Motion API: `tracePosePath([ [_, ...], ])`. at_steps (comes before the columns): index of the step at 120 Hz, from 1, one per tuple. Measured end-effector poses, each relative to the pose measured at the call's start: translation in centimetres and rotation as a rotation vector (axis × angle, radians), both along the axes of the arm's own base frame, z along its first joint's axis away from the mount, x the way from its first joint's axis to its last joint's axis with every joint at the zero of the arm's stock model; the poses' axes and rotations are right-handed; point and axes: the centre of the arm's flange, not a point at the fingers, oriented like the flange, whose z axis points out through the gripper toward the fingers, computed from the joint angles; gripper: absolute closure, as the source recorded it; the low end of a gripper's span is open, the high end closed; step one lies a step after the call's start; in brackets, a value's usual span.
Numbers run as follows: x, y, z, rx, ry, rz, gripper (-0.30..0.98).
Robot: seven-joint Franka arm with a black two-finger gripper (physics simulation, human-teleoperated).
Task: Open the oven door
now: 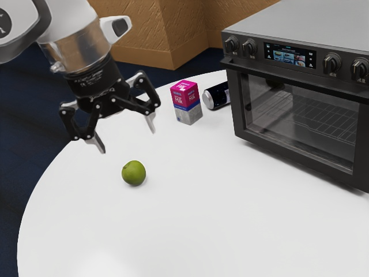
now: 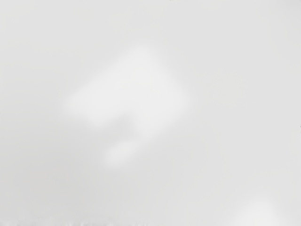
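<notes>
Hanging above the round white desk (image 1: 219, 225), the gripper (image 1: 128, 141) is released, well apart from the closed oven door (image 1: 300, 118).

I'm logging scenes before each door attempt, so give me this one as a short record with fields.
gripper: open, above the table, holding nothing
oven: on the table, knobs and a lit display on its front
oven door: closed
carton: pink, blue and grey, upright
can: dark, lying on its side near the carton
fruit: green, round, on the table
table: white, rounded edge
</notes>
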Motion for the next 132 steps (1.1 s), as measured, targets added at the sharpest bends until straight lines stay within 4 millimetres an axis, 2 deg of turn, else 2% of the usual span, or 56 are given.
tracePosePath([
  [10, -0.2, -0.5, 0.2, -0.023, 0.001, 0.173, 0.0],
  [16, 0.5, -0.6, -0.2, -0.038, 0.005, 0.269, 0.0],
  [28, 4.2, -0.9, -1.7, -0.079, -0.032, 0.444, 0.0],
  [45, 9.9, -1.2, 0.9, -0.165, -0.206, 0.623, 0.0],
  [56, 13.2, -1.7, 0.3, -0.185, -0.275, 0.701, 0.0],
  [61, 14.3, -3.2, -0.2, -0.185, -0.308, 0.707, 0.0],
  [72, 15.4, -10.1, -0.3, -0.224, -0.365, 0.653, 0.0],
  [78, 15.7, -11.6, -0.3, -0.245, -0.388, 0.658, 0.0],
  [106, 17.8, -11.4, -1.5, -0.305, -0.428, 0.776, 0.0],
  [132, 21.7, -12.0, -4.1, -0.376, -0.435, 0.834, 0.0],
])
